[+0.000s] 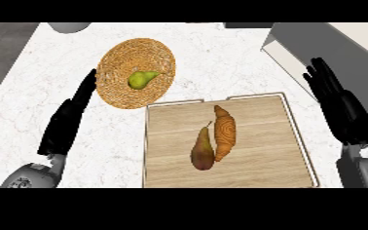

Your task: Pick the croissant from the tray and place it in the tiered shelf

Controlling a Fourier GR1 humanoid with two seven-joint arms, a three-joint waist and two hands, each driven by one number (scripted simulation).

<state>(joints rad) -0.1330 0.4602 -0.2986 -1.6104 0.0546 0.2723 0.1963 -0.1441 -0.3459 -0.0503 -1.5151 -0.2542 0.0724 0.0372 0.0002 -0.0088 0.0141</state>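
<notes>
A golden-brown croissant (225, 132) lies lengthwise near the middle of the wooden tray (267, 165). A reddish-brown pear (203, 150) rests against its left side. The grey tiered shelf (305, 43) stands at the upper right, partly cut off by the view's edge. My right hand (339, 105) is open to the right of the tray, fingers straight and pointing away, below the shelf. My left hand (67, 118) is open on the counter left of the tray, fingers straight.
A round woven mat (120, 90) lies left of centre with a green pear (141, 79) on it, just above the tray's left corner. A grey object (69, 27) shows at the counter's far left edge. The white marble counter (215, 53) spreads around.
</notes>
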